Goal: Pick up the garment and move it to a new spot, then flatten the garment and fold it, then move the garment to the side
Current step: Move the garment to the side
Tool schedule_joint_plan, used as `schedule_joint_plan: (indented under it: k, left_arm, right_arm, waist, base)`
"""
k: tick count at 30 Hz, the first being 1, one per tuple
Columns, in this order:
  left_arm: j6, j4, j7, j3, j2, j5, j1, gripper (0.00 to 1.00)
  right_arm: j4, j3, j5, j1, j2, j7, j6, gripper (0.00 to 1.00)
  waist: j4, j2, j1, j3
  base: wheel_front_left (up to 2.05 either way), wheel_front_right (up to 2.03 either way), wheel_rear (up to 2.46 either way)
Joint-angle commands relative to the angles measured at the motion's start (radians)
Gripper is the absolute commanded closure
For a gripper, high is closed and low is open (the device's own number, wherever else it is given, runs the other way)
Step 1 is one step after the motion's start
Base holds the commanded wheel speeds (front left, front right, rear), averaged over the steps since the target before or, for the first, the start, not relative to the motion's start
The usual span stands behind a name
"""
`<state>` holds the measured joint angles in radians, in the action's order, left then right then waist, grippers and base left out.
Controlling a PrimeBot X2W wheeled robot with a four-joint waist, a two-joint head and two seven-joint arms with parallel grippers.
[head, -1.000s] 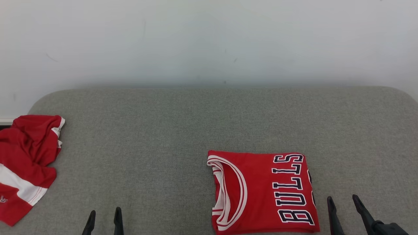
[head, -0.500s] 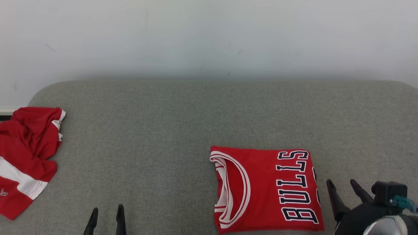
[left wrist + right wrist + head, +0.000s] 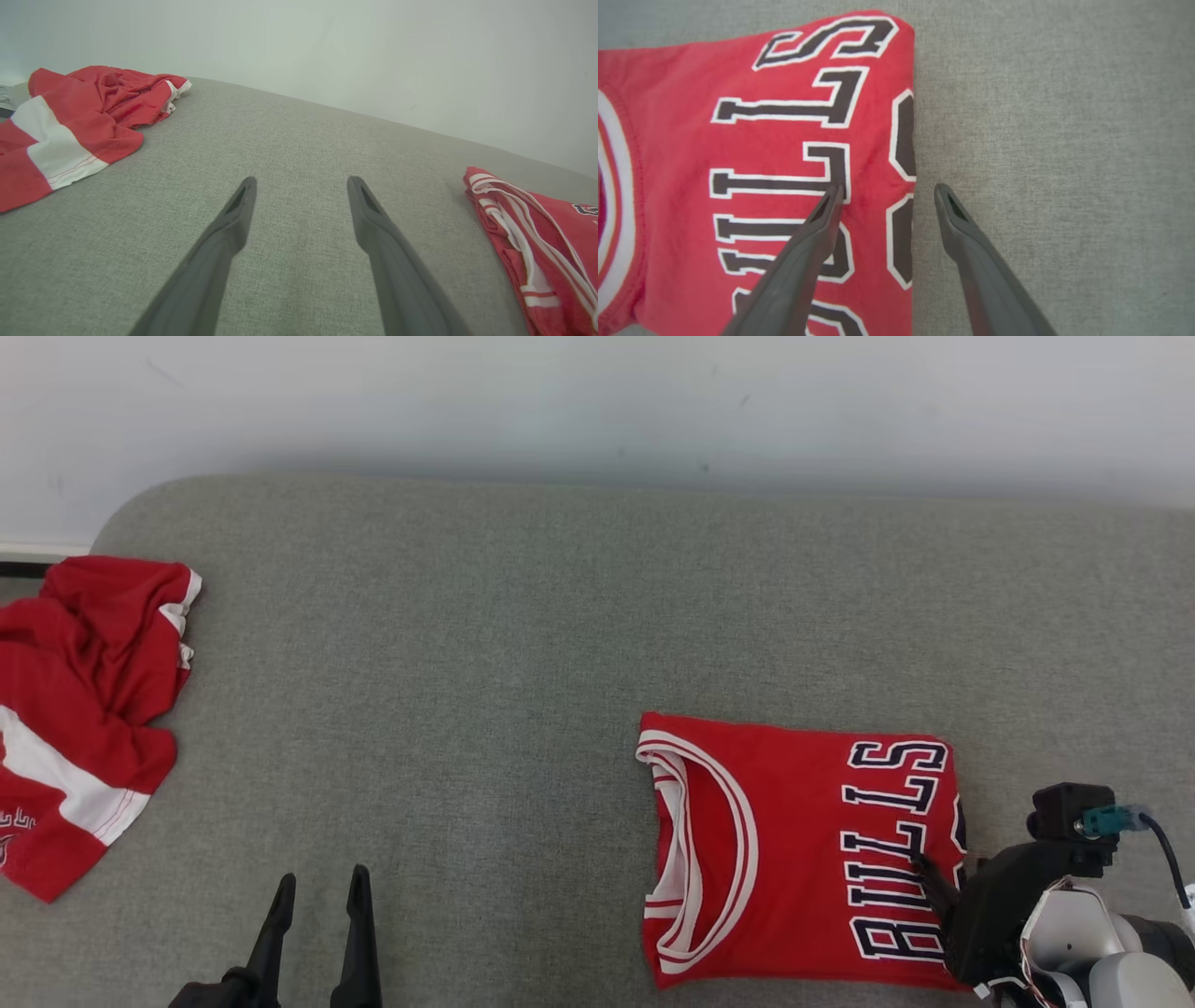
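Nearest, two pairs of jaws, both open: left jaws over grey cushion (image 3: 467, 663), right jaws straddling the right edge of one folded red jersey (image 3: 784, 849). Farther left, one crumpled red-and-white garment (image 3: 84, 709); behind, plain white wall (image 3: 597, 392)

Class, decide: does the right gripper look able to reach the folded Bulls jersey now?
Probably yes: the open right gripper straddles the edge of the Bulls jersey, one finger over lettering, one over grey cushion, nothing between.
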<state>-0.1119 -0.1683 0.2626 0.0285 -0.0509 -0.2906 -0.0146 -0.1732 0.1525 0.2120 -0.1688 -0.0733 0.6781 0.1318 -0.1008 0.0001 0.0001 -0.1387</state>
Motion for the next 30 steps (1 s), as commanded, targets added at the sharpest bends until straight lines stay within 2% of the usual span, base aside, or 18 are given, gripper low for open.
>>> schedule_joint_plan:
  k: [1, 6, 11, 12, 13, 14, 23, 30]
  left_arm:
    - [0.004, 0.003, 0.003, 0.002, 0.001, -0.002, 0.015, 0.00]
    - [0.005, 0.004, 0.003, 0.008, 0.001, -0.007, 0.028, 0.00]
    - [0.004, 0.000, 0.003, 0.013, 0.001, -0.008, 0.040, 0.00]
    - [0.003, -0.002, 0.003, 0.014, 0.001, -0.008, 0.042, 0.00]
    - [0.002, -0.003, 0.003, 0.016, 0.001, -0.007, 0.042, 0.00]
    - [0.002, -0.003, 0.003, 0.016, 0.001, -0.007, 0.042, 0.00]
    - [0.002, 0.015, 0.003, 0.006, 0.001, 0.001, 0.054, 0.00]
    - [-0.002, 0.052, 0.003, -0.009, 0.001, 0.012, 0.073, 0.00]
  right_arm:
    - [-0.003, 0.006, -0.019, -0.011, 0.002, 0.009, -0.002, 0.00]
    - [-0.040, 0.019, -0.038, -0.009, 0.012, 0.079, -0.002, 0.00]
    - [-0.055, -0.010, -0.043, 0.011, 0.004, 0.164, -0.002, 0.00]
    - [-0.052, -0.020, -0.038, 0.014, -0.006, 0.179, -0.002, 0.43]
    - [-0.045, -0.032, -0.034, 0.015, -0.020, 0.187, -0.002, 0.77]
    - [-0.035, -0.041, -0.031, 0.014, -0.037, 0.189, -0.002, 1.00]
    - [0.025, -0.133, -0.045, -0.054, -0.204, 0.185, -0.004, 1.00]
    - [0.062, -0.286, -0.017, -0.177, -0.361, 0.165, -0.003, 1.00]
  waist:
    - [-0.027, -0.0001, -0.0001, -0.033]
    - [-0.036, -0.0001, -0.0001, -0.056]
    - [-0.037, -0.0001, -0.0001, -0.062]
    - [-0.036, -0.0001, -0.0001, -0.064]
    - [-0.035, -0.0001, -0.0001, -0.065]
    - [-0.033, -0.0001, -0.0001, -0.066]
    - [0.003, -0.0001, -0.0001, -0.087]
    - [0.074, -0.0001, -0.0001, -0.137]
  base:
    - [0.00, 0.00, 0.00]
    - [0.00, 0.00, 0.00]
    - [0.00, 0.00, 0.00]
    - [0.00, 0.00, 0.00]
    - [0.00, 0.00, 0.00]
    - [0.00, 0.00, 0.00]
    - [0.00, 0.00, 0.00]
    - [0.00, 0.00, 0.00]
